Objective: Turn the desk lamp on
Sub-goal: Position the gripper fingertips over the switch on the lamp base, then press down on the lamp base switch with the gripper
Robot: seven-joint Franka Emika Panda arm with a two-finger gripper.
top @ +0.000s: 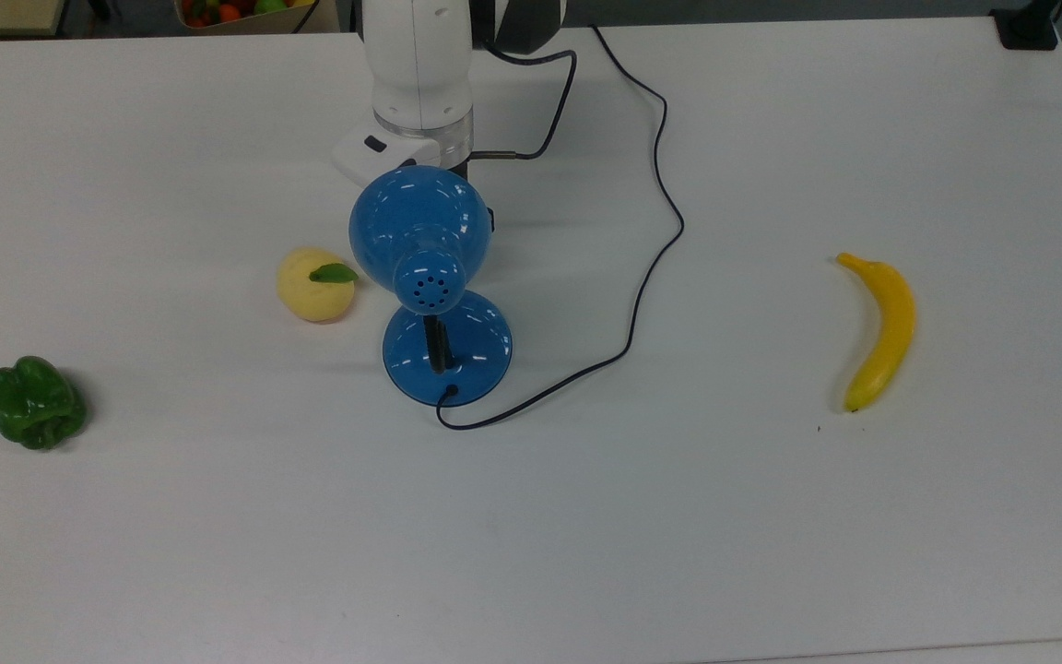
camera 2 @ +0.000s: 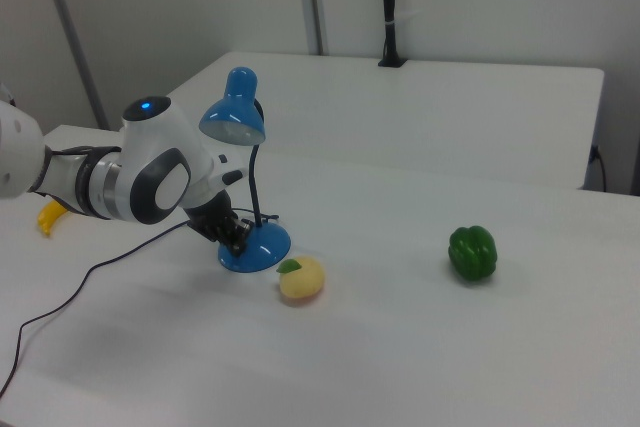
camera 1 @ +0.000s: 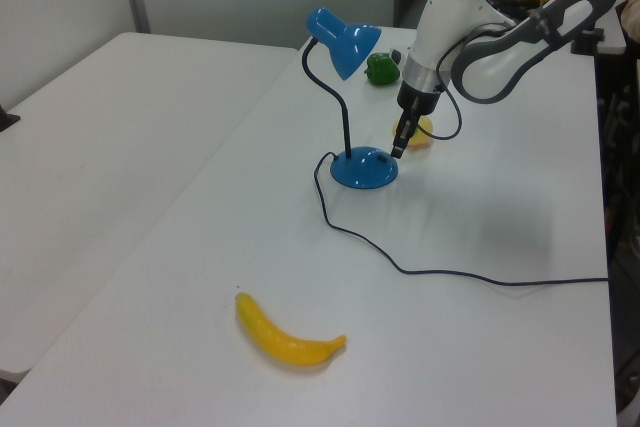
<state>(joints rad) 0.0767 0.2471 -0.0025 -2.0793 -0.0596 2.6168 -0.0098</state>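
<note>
The desk lamp stands near the table's middle, its glossy blue dome shade [top: 420,231] over a round blue base [top: 448,355] on a thin black neck. In the left view the shade [camera 1: 343,40] sits high and the base [camera 1: 364,168] low. My gripper [camera 1: 397,150] points down with its fingers together and nothing held, its tip just above the base's rim on the left view's right. In the right view the gripper [camera 2: 238,237] is at the base [camera 2: 255,247] on the right view's left. In the top view the shade covers it, and the lamp's bulb looks unlit.
The lamp's black cord [top: 655,249] loops across the table toward the far edge. A yellow fruit with a green leaf [top: 314,284] lies close beside the base. A green pepper [top: 36,403] and a banana [top: 881,329] lie far off on opposite sides.
</note>
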